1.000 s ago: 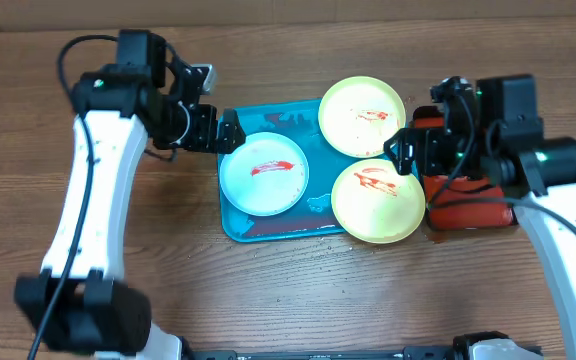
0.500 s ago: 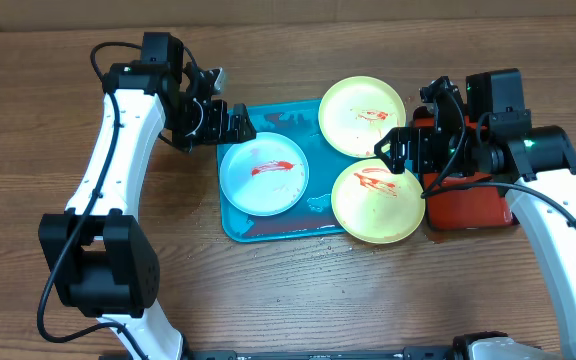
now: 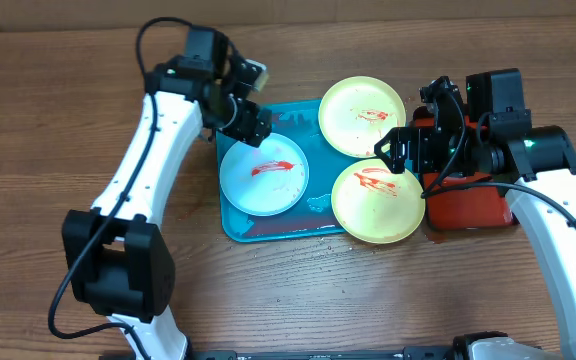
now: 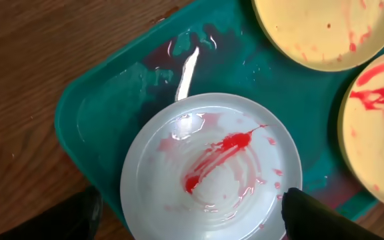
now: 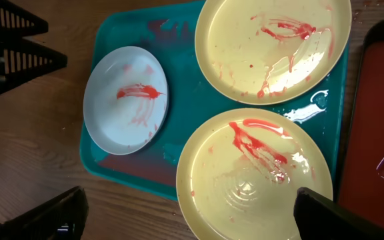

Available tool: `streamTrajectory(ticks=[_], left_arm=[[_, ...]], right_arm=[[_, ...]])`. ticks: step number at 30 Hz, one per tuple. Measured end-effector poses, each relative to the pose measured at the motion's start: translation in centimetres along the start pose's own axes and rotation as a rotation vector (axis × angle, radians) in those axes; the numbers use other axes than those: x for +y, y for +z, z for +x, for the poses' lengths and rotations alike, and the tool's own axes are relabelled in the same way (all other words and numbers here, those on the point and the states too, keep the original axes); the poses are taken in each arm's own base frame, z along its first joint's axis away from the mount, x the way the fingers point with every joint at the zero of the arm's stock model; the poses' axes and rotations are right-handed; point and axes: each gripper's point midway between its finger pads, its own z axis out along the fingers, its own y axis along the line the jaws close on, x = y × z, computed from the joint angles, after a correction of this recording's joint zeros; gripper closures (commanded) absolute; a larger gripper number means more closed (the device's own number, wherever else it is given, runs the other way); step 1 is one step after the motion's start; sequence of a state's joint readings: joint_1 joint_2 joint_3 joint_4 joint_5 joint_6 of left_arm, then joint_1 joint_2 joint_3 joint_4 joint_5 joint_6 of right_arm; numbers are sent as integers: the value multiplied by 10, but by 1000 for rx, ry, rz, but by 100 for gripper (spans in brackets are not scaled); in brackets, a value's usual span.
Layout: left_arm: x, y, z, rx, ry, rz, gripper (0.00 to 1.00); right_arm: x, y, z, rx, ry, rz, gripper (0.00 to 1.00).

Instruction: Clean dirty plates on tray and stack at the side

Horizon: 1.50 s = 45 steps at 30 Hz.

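Plates (image 3: 376,200) smeared red all lie on the turquoise tray (image 3: 236,222). My left end effector (image 3: 258,128) hovers, fingers apart, over the far edge of the whitish-blue plate (image 3: 264,173). My right end effector (image 3: 396,150), wide open, hangs where the two yellow-green ones meet.

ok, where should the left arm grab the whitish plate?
Probably the rim at its far edge, from above. The whitish plate lies flat in the tray; its left edge crowds the tray wall, but the far edge has bare floor beside it, under the left gripper.
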<state>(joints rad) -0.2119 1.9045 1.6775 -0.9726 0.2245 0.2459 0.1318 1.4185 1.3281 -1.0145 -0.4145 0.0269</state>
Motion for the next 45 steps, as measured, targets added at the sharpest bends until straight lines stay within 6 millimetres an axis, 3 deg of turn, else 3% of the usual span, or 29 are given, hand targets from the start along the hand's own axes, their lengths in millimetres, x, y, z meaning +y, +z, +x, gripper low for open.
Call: streamTrajectory(ticks=[5, 9, 12, 17, 22, 29, 35, 41, 45], left_arm=[[10, 12, 5, 42, 60, -50, 18], [27, 41, 23, 134, 60, -88, 23], [35, 67, 39, 211, 56, -95, 33], [39, 87, 62, 307, 51, -84, 42], [37, 89, 73, 353, 33, -70, 48], [26, 87, 81, 381, -56, -30, 47], [26, 88, 81, 377, -178, -49, 48], [23, 89, 98, 428, -330, -77, 58], [22, 86, 107, 463, -424, -107, 59]], right_arm=[[0, 0, 0, 0, 0, 0, 0], [-2, 0, 2, 8, 4, 9, 0], [-4, 0, 4, 17, 9, 22, 0], [-7, 0, 6, 21, 11, 41, 0], [-11, 0, 6, 21, 12, 66, 0], [-13, -1, 6, 20, 12, 74, 0], [-13, -1, 6, 23, 13, 77, 0], [-14, -1, 6, 23, 13, 78, 0], [-14, -1, 7, 23, 13, 78, 0]])
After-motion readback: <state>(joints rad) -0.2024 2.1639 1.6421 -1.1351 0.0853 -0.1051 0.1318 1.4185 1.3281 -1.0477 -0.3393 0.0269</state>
